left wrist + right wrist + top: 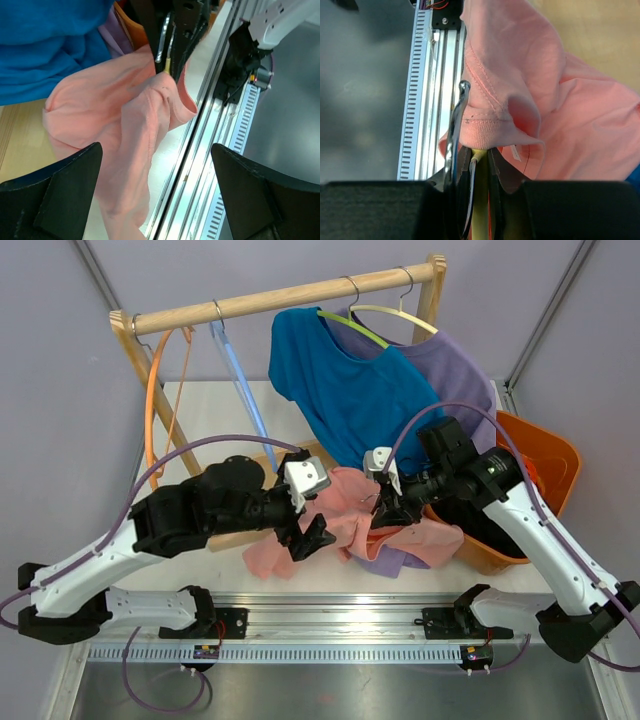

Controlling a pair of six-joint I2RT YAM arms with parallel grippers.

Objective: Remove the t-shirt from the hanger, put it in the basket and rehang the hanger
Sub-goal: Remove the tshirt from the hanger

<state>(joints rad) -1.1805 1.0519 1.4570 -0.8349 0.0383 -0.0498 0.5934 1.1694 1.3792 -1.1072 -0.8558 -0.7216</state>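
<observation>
A pink t-shirt (345,510) hangs crumpled between the two arms, its ribbed collar (485,131) draped over a yellow hanger (479,200) with a metal hook (456,125). My right gripper (385,512) is shut on the hanger just below the collar, and in its wrist view (480,152) the jaws pinch the yellow bar. My left gripper (310,535) is open and empty, close to the shirt's left side. In the left wrist view the pink t-shirt (120,115) hangs ahead of the wide-open left gripper (156,155), with the right gripper (172,35) above it.
A wooden rack (280,295) holds a blue t-shirt (345,390), a purple shirt (450,375), an empty orange hanger (152,400) and an empty blue hanger (240,380). An orange basket (545,455) stands at right. A metal rail (330,620) runs along the near edge.
</observation>
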